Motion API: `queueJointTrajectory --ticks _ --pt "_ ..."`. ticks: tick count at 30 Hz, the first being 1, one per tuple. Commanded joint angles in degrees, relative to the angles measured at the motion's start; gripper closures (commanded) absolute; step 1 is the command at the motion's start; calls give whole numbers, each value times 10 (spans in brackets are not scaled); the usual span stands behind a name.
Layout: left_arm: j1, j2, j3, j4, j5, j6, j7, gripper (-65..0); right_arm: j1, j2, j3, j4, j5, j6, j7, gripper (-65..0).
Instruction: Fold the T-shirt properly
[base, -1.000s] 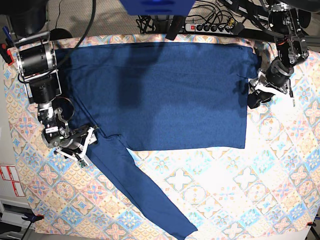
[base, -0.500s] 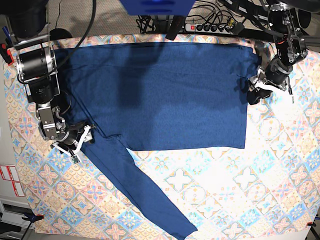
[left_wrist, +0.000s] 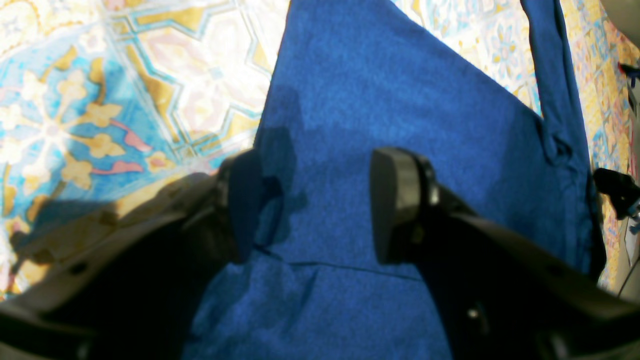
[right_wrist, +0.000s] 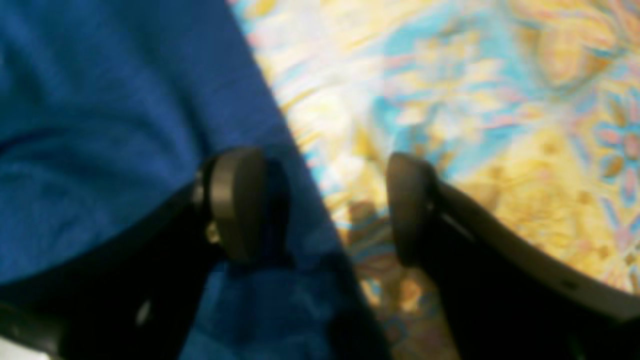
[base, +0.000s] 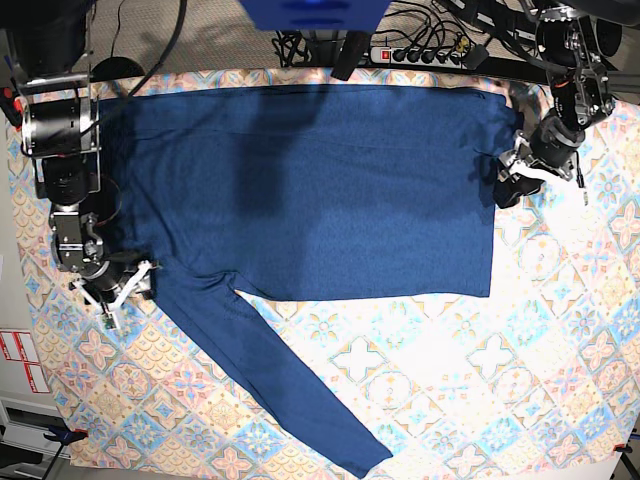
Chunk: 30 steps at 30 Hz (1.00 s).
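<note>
Dark navy knit covers most of the bench (base: 560, 330): the T-shirt (base: 310, 190) lies flat on the patterned tile cloth, body spread across the far half, one long sleeve (base: 280, 385) trailing diagonally toward the near edge.

At the scene's left, the right gripper (base: 118, 292) sits low at the shirt's edge beside the sleeve's root. In its wrist view the fingers (right_wrist: 235, 200) stand wide apart and hold nothing, straddling the hem line: one pad is over the blue fabric, the other over bare cloth. That view is blurred, so whether the pads touch the surface is unclear.

At the scene's right, the left gripper (base: 515, 180) hangs at the shirt's right edge, about midway along. Its fingers (left_wrist: 400, 210) are spread with a gap between them, fabric running beneath and between the pads, but nothing is pinched; a seam crosses just behind them.

Judging from this, the risks lie in the coming pinch. On the left, closing where only one pad is over the fabric could catch a single layer, or miss and scrape the cloth. On the right, a shallow bite on soft knit could slip on lifting, and uneven lifts would skew the fold. The loose sleeve may drag and bunch.
</note>
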Motion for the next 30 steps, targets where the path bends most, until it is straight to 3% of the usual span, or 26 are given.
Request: queueJointTrajectory --ticks 1,9,16,21,26,30 --pt "0 -7 -3 8 -8 -5 -9 -337 16 5 -2 6 4 2 12 -374" --pt "1 1 -4 8 -8 -5 -9 -337 16 3 -56 3 4 2 11 -374" --pt "4 4 -5 9 -8 -5 -9 -337 16 3 -55 3 4 2 -8 -369" --pt "4 4 -5 10 -8 -5 -9 -337 13 2 -54 3 5 4 -29 -250" --pt "4 4 -5 11 -9 -5 -9 -337 0 2 -53 3 6 100 -40 -150" --pt "5 4 -5 11 -9 -5 -9 -337 -12 2 -50 4 6 141 -49 -86"
